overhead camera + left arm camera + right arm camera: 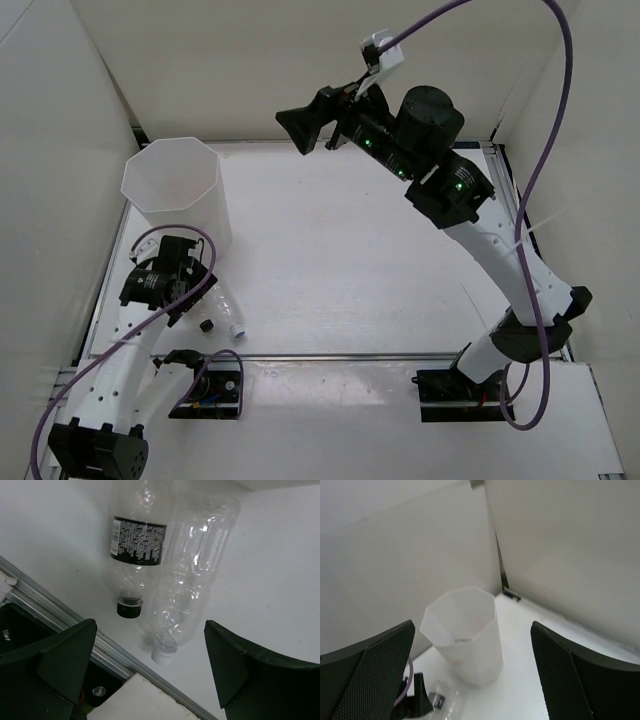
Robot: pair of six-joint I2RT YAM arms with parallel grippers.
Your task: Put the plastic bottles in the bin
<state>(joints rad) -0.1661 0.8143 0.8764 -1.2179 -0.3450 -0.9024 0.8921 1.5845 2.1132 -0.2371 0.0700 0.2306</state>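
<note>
The bin (172, 190) stood upright at the far left of the table (380, 270), close to the left wall. Its translucent sides hid whatever lay inside; a small dark mark showed near its rim in the right wrist view, and I could not tell what it was.

Just nearer than the bin, two clear plastic bottles lay on the table side by side and touching: a black-capped bottle (137, 545) with a dark printed label, and to its right an unlabelled white-capped bottle (192, 580). Both caps pointed toward the near rail (350, 357). The black-capped bottle's base was cut off in the left wrist view.

The left end effector (150, 630) hung over them, released and grasping nothing. From above, the left arm covered much of both bottles.

The right end effector (472, 630) was raised high at the far side, released and empty, facing the bin.

White walls (60, 150) enclosed the white table.
</note>
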